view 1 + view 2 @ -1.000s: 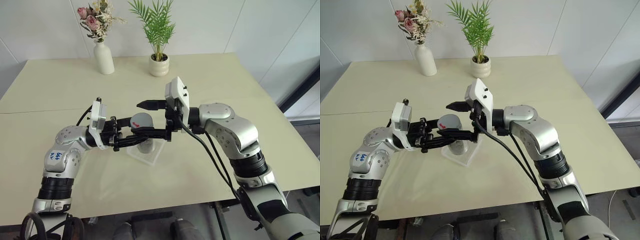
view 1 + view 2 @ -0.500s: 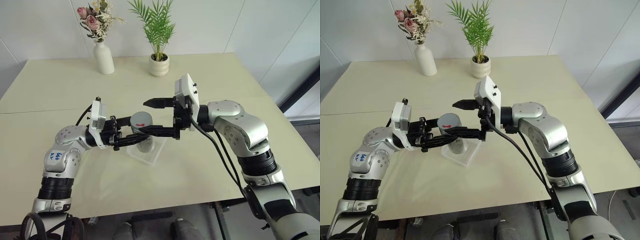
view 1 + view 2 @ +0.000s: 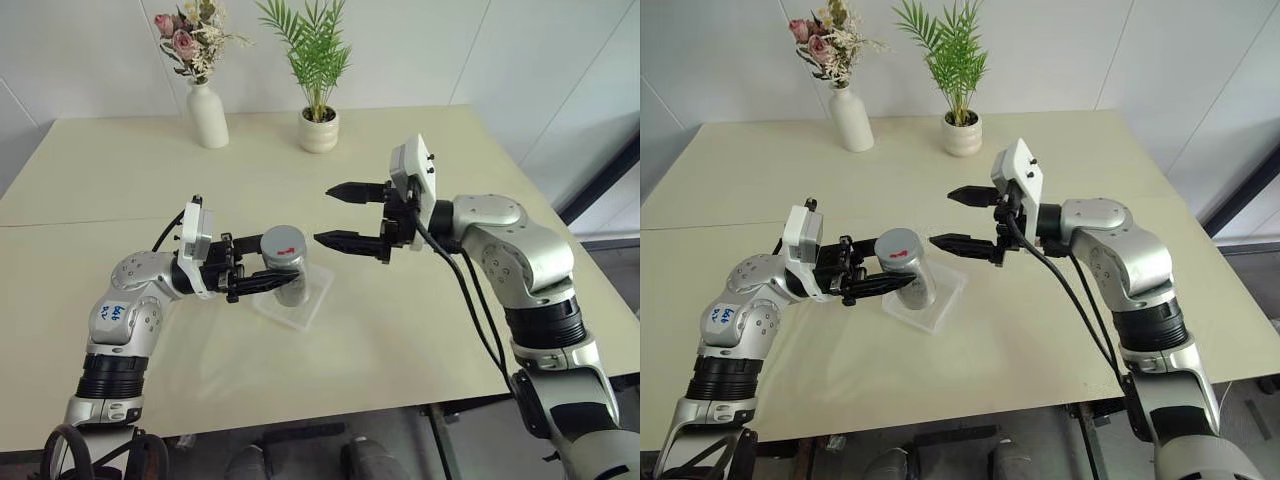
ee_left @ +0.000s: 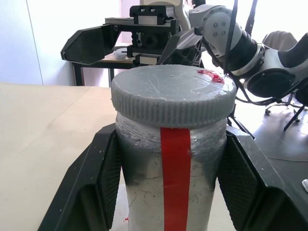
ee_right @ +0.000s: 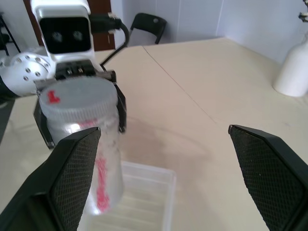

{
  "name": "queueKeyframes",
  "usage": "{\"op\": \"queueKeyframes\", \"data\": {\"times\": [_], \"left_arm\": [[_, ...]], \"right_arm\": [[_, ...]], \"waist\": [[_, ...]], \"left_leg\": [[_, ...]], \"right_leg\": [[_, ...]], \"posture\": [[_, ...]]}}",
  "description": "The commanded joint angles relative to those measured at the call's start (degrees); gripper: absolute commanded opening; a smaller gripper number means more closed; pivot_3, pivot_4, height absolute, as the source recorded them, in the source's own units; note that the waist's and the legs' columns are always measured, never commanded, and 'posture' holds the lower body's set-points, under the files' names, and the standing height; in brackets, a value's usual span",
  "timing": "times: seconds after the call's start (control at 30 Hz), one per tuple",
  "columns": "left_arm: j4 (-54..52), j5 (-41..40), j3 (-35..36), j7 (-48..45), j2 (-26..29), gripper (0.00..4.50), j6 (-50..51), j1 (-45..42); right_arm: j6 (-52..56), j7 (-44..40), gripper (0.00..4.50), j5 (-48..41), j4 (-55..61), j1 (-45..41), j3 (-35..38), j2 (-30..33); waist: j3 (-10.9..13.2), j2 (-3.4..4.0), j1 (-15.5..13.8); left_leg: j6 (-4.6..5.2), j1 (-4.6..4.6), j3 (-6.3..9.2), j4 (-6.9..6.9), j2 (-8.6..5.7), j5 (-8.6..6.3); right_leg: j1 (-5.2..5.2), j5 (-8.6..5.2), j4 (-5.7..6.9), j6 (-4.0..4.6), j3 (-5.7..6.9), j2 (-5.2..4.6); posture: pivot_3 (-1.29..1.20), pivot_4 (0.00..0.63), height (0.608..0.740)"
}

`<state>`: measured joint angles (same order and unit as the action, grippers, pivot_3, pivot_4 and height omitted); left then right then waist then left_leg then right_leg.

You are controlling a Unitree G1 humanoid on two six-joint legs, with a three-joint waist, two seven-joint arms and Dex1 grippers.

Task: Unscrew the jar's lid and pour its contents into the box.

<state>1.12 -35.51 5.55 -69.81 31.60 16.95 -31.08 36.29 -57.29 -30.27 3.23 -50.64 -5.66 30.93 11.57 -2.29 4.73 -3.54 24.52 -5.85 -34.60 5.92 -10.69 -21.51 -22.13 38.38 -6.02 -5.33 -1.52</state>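
Note:
My left gripper (image 3: pixel 264 281) is shut on the jar (image 3: pixel 290 280), a small clear cylinder with a red stripe, and holds it upright just above the box (image 3: pixel 320 297). The grey lid (image 3: pixel 283 243) sits on the jar and carries a red mark; the left wrist view shows the lid (image 4: pixel 173 96) screwed over the jar (image 4: pixel 175 192). My right gripper (image 3: pixel 322 214) hangs open to the right of the jar, apart from it, its fingers pointing at the lid. The contents are hidden behind the jar's cloudy wall.
At the table's far side stand a white vase of flowers (image 3: pixel 208 115) and a white pot with a green plant (image 3: pixel 318 130). The table's right edge (image 3: pixel 560 250) runs close past my right arm. A black chair (image 5: pixel 147 24) stands beyond the table.
My open right gripper has pulled back to the right, from around the lid to a spot clear of the jar. The left gripper and the jar have stayed still.

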Motion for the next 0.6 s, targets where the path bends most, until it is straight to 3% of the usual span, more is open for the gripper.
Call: {"op": "queueKeyframes", "data": {"times": [0.03,0.17,0.37,0.6], "left_arm": [[-1.5,-0.5,0.7,-0.2,0.2,2.45,-0.8,-0.5],[-1.6,-0.4,0.8,0.1,0.1,2.45,-0.9,-0.2],[-1.3,-0.1,0.4,0.4,-0.5,2.45,-1.3,-0.2],[-1.1,-0.2,0.1,0.4,-1.0,2.45,-1.3,-0.5]], "right_arm": [[-1.2,-1.6,4.48,-0.5,-0.5,0.4,3.5,2.2],[-0.2,-2.6,4.48,-3.0,1.3,-0.1,4.7,1.7],[2.6,-0.7,4.48,-5.8,7.5,-0.2,1.3,-4.0],[3.8,2.5,4.48,-2.8,7.8,-2.8,-3.3,-8.3]], "waist": [[0.0,0.0,0.0],[0.0,0.0,0.2],[0.0,0.0,0.2],[0.0,0.0,0.0]], "left_leg": [[0.01,0.0,0.0,0.0,0.0,-0.01],[0.01,0.0,-0.01,0.01,0.01,-0.01],[-0.03,-0.02,0.0,0.05,0.08,0.0],[-0.01,0.0,-0.01,-0.07,0.02,-0.02]], "right_leg": [[0.01,0.0,-0.02,-0.01,0.0,0.0],[0.01,0.01,-0.04,-0.01,-0.02,0.02],[-0.02,0.0,0.0,-0.01,-0.04,0.09],[0.0,0.02,0.04,-0.04,-0.04,0.02]], "posture": [[0.0,0.15,0.74],[0.0,0.15,0.74],[0.0,0.15,0.74],[0.0,0.15,0.74]]}}
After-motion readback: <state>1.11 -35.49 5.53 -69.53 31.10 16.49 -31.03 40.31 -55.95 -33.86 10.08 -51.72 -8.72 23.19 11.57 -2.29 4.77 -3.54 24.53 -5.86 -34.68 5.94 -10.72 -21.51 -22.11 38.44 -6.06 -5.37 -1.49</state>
